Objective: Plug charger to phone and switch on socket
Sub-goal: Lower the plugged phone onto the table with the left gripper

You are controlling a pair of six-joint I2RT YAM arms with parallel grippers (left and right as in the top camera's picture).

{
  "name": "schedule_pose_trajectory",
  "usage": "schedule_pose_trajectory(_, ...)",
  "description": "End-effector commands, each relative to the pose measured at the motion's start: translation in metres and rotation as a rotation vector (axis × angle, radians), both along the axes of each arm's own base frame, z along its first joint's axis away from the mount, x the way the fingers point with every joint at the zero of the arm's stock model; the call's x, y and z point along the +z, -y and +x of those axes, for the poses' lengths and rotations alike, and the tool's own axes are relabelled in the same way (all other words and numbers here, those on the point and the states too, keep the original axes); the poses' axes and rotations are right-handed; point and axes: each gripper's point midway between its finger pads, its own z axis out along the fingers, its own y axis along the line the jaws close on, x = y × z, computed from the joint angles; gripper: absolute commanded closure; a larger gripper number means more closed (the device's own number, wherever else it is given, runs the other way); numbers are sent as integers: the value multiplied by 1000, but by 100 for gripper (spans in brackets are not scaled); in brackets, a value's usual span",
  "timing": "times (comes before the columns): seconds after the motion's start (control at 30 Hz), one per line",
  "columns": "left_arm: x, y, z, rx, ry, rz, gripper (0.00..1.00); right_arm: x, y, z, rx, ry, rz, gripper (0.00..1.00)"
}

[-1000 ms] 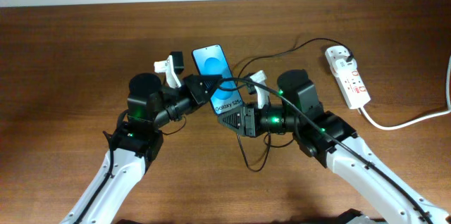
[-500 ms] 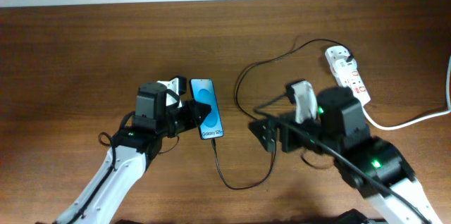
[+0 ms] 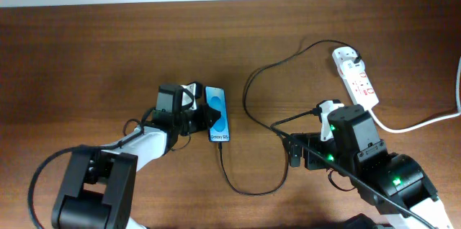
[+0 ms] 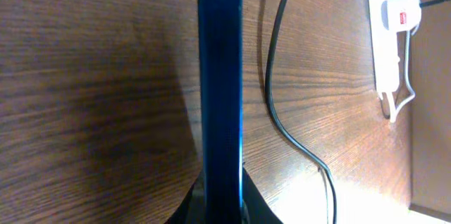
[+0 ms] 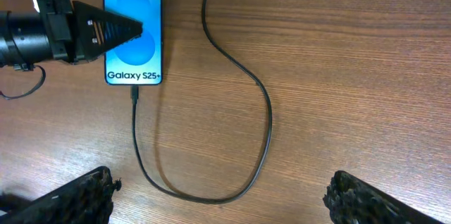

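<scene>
The phone shows its blue screen left of the middle, and my left gripper is shut on its left side. In the left wrist view the phone appears edge-on between the shut jaws of the left gripper. The black charger cable runs from the phone's lower end in a loop and on to the white socket at the far right. In the right wrist view the plug tip sits in the phone. My right gripper stands open and empty, right of the loop; it is also seen at the bottom as the right gripper.
A thick white cord leaves the socket toward the right edge. The charger's plug head sits in the socket's far end. The brown wooden table ends at a pale wall along the back.
My right gripper has let go of the cable, opened wide and drawn back to the right. The left gripper has shifted the phone slightly right, with the plug still in it.
</scene>
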Motion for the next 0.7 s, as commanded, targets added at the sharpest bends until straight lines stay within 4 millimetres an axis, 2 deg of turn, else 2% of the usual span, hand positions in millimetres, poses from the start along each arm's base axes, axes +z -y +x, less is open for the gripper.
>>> schedule_pose_trajectory(0.0, -8, -2, -2, -18, -26, 2, 85, 1, 2, 2, -5, 11, -13, 2)
schedule_pose_trajectory(0.13, -18, -16, -6, -17, -105, -91, 81, 1, 3, 1, -5, 7, -16, 2)
schedule_pose_trajectory(0.2, -22, -19, -8, -15, -132, -113, 76, 0, 3, 1, -5, 3, -18, 2)
schedule_pose_trajectory(0.37, -25, -22, -8, -2, -142, -95, 43, -10, 2, 4, -2, -38, -38, 2)
schedule_pose_trajectory(0.43, -37, -32, -10, 71, -203, -41, 40, -16, 1, 6, -2, -63, -49, 2)
schedule_pose_trajectory(0.53, -51, -47, -14, 170, -279, 31, 43, -25, -1, 9, -4, -96, -61, 2)
schedule_pose_trajectory(0.67, -50, -49, -11, 184, -284, 52, 43, -31, -1, 11, -4, -122, -73, 2)
